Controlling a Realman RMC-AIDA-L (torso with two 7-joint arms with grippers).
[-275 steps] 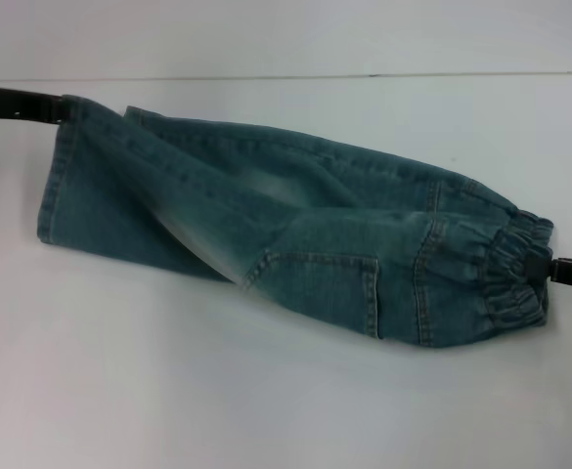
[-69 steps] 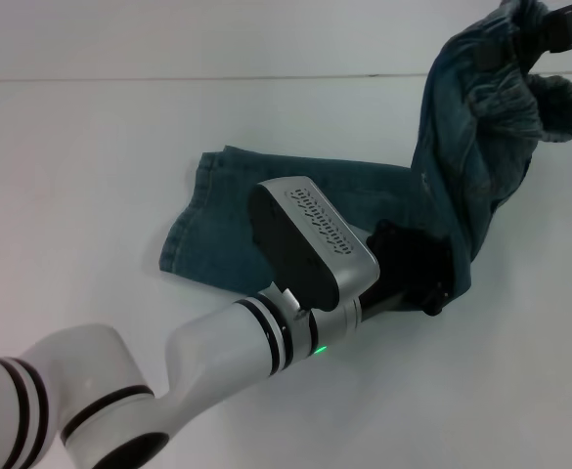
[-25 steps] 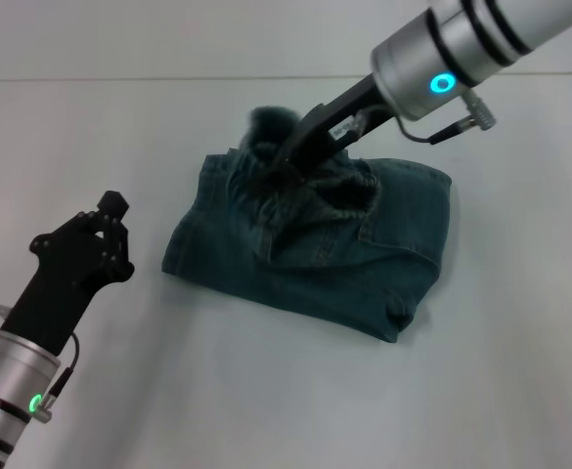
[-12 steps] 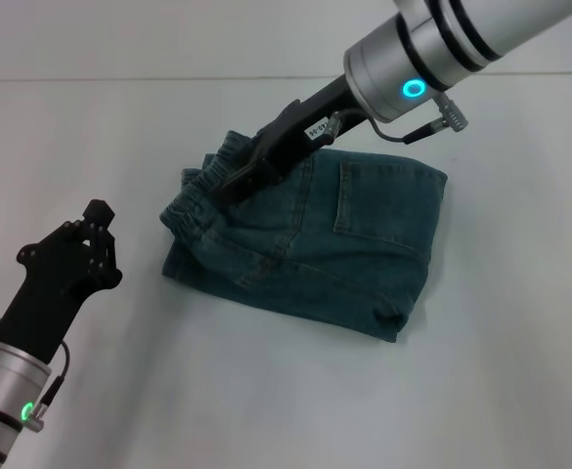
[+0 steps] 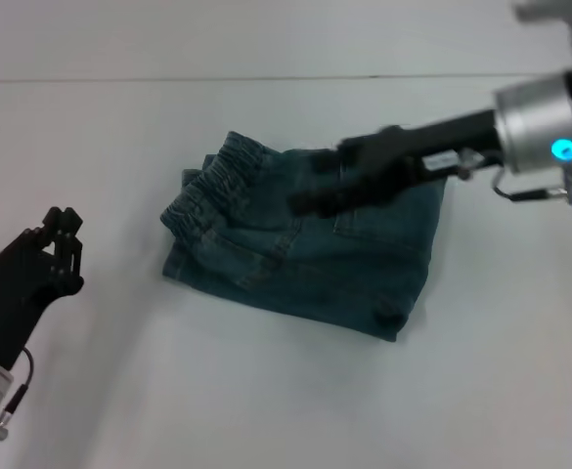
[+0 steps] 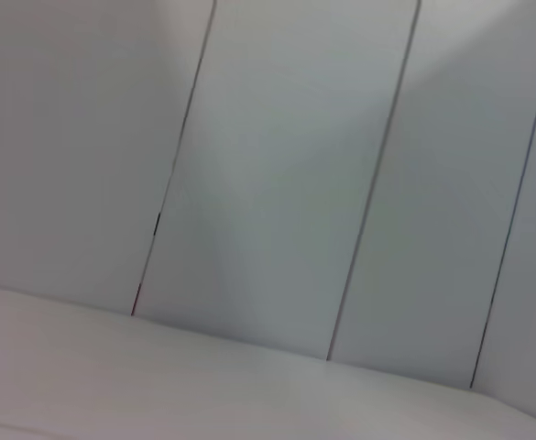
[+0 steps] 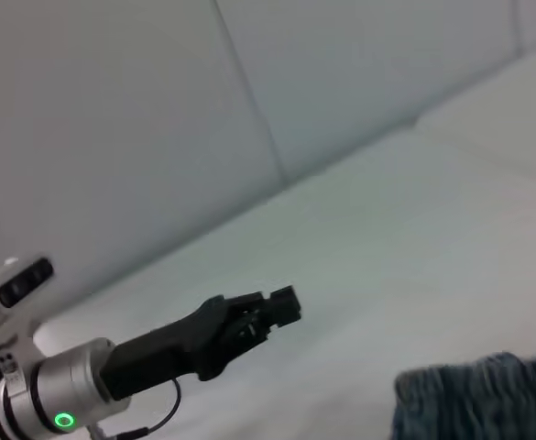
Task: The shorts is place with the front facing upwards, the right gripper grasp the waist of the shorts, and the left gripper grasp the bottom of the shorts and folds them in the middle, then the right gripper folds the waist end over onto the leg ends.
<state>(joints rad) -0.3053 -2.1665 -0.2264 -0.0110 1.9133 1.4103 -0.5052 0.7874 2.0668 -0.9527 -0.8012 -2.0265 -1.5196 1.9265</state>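
Note:
The blue-green denim shorts [image 5: 364,274] lie folded in a compact bundle at the table's middle. Their gathered waist [image 5: 217,176] rests on top at the left end. The leg ends are covered by that upper layer. My right gripper [image 5: 305,202] hovers over the middle of the bundle, its arm reaching in from the right, away from the waist. My left gripper [image 5: 61,221] stands shut and holding nothing over the bare table, well left of the shorts. It also shows in the right wrist view [image 7: 284,305], with a corner of the shorts [image 7: 487,394] nearby.
The white table [image 5: 266,391] stretches bare around the bundle. A pale panelled wall [image 6: 277,183] rises behind its far edge.
The right gripper has let go of the waist and drawn back to the right over the shorts. The left gripper has pulled farther left. The folded shorts stay put.

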